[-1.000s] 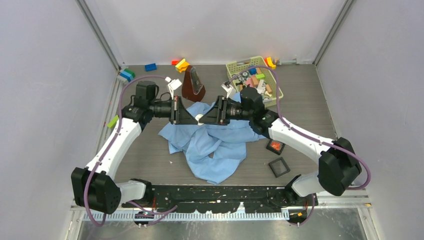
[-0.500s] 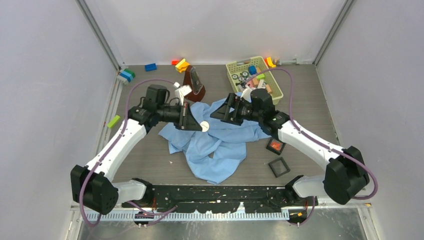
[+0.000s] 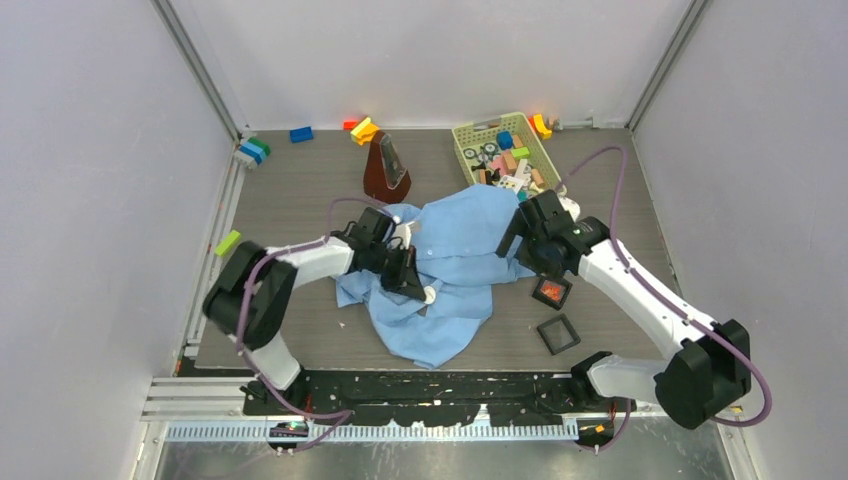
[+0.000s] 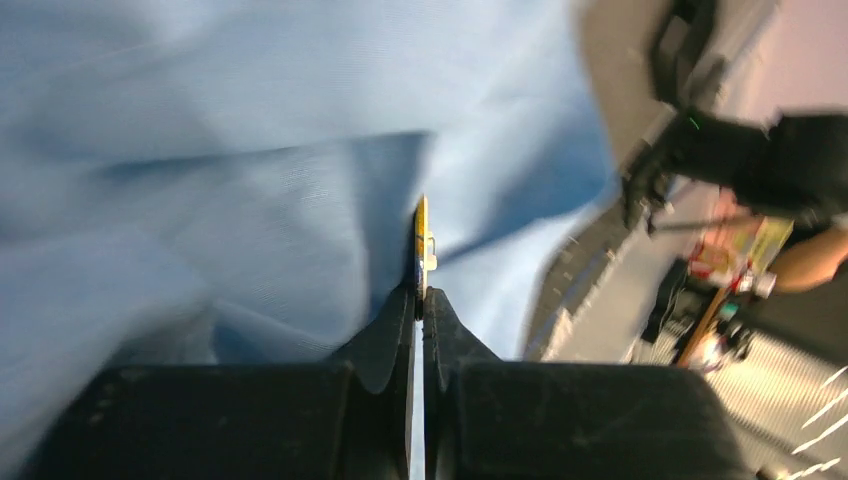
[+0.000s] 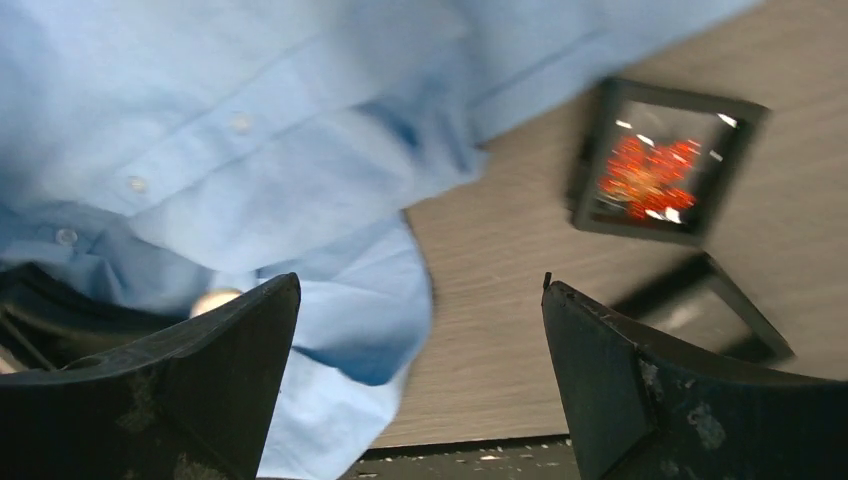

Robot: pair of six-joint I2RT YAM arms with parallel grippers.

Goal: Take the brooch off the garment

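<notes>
Garment (image 3: 455, 250): 1, light-blue, crumpled.
Brooch (image 4: 422, 235): 1, edge-on betw L fingers.
L gripper (image 4: 419, 300): clenched on brooch.
R gripper (image 5: 420, 285): spread wide, grasping nothing.
Black frames (image 3: 551, 292): 2, R of garment.

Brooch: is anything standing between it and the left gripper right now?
Nothing visible does. The left gripper is shut on the brooch, pinching the thin disc edge-on between its fingertips. The light-blue shirt lies right behind it, not between them. Whether the pin is free of the cloth cannot be told.
</notes>
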